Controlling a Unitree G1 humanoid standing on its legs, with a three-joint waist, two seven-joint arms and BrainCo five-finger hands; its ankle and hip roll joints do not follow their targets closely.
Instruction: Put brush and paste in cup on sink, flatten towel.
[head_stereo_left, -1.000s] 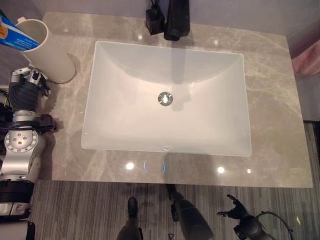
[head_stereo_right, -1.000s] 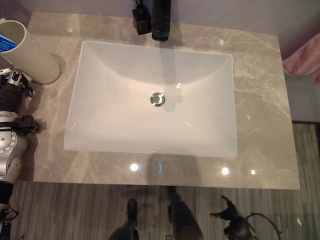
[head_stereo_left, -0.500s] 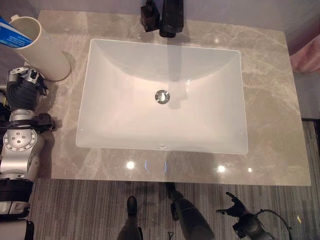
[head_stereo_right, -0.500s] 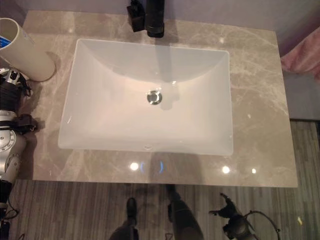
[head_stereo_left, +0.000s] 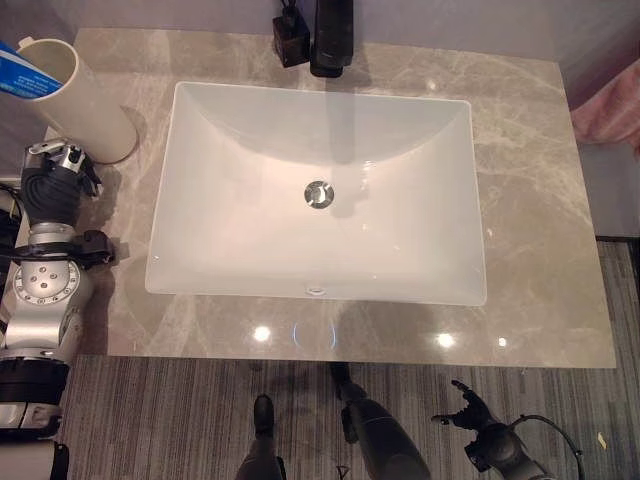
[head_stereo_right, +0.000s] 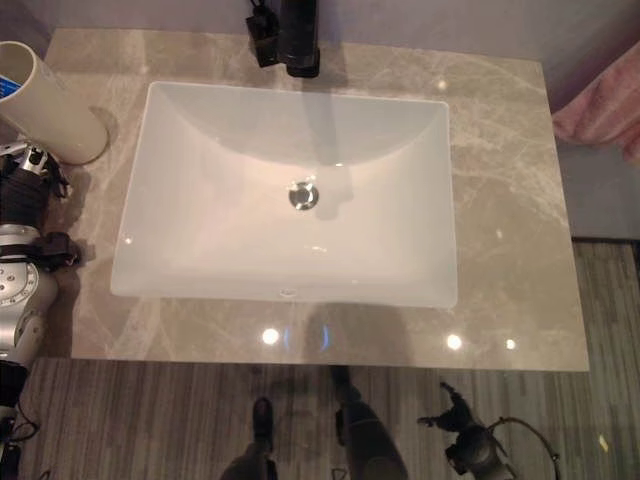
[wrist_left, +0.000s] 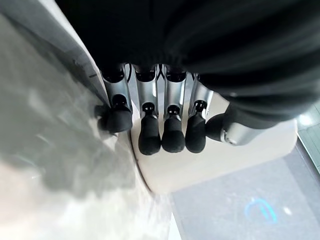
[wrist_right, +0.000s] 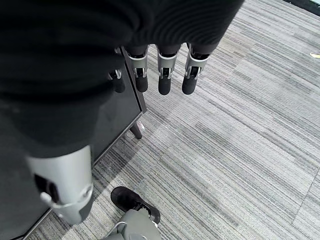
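the cream cup (head_stereo_left: 85, 100) stood on the grey marble counter (head_stereo_left: 540, 200) just beyond the left hand (head_stereo_left: 58, 170), leaning a little outward, with a blue-and-white tube of paste (head_stereo_left: 22, 78) poking from its mouth; whether a brush was inside it could not be told. in the left wrist view the cup's pale wall (wrist_left: 225, 160) lay right past the dark fingertips (wrist_left: 150, 142), which were curled closed in a row with the thumb against them, gripping nothing; whether they touched the wall could not be made out. the left forearm rose from the counter's near edge toward the cup. to the inner side of that hand sat the white sink (head_stereo_left: 200, 200), with only the metal drain (head_stereo_left: 318, 194) at its middle, and a black faucet (head_stereo_left: 332, 35) stood at its far rim. the right hand (head_stereo_left: 462, 410) hung low over the striped carpet (wrist_right: 240, 150), well apart from the counter, fingers (wrist_right: 165, 82) relaxed and pointing down, grasping nothing. a pink towel (head_stereo_left: 610, 105) showed off the counter's far right corner, far from both hands.
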